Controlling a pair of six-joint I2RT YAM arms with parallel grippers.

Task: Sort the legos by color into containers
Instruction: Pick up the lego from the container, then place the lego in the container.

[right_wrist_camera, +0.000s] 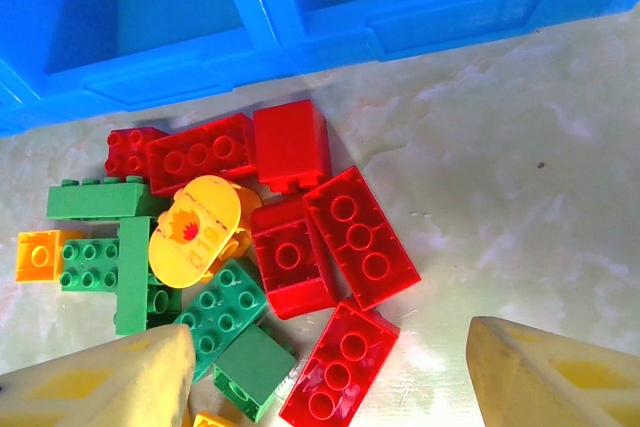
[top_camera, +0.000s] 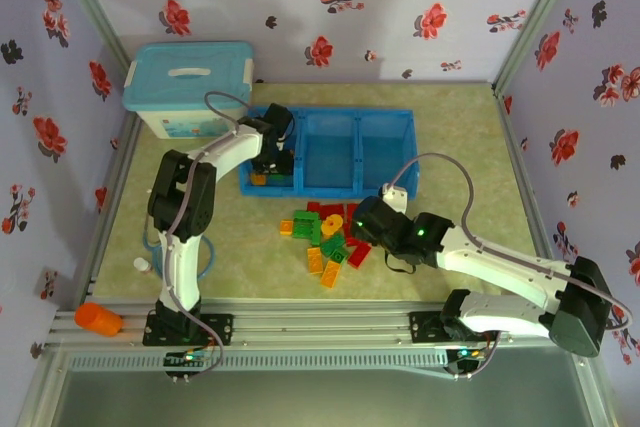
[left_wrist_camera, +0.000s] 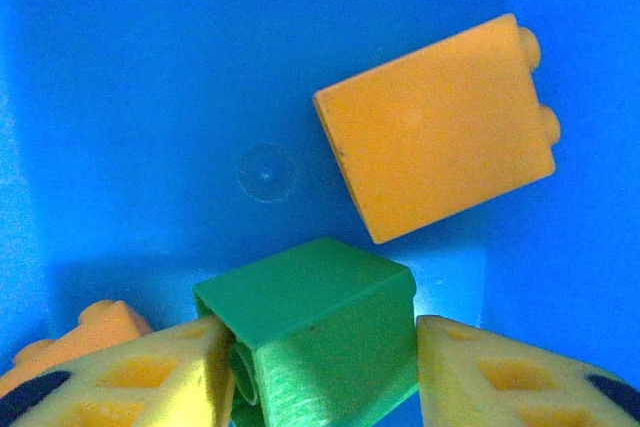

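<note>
My left gripper reaches into the left compartment of the bright-blue tray. In the left wrist view, this gripper is shut on a green brick just above the compartment floor. An orange brick lies on that floor, and another orange brick lies at the lower left. My right gripper hangs open over the right edge of the lego pile. In the right wrist view, this gripper has a red brick between its wide-apart fingers.
The pile holds several red bricks, green bricks, a yellow round piece and a small orange brick, just in front of the tray wall. A pale-blue lidded box stands back left. An orange object lies on the front rail.
</note>
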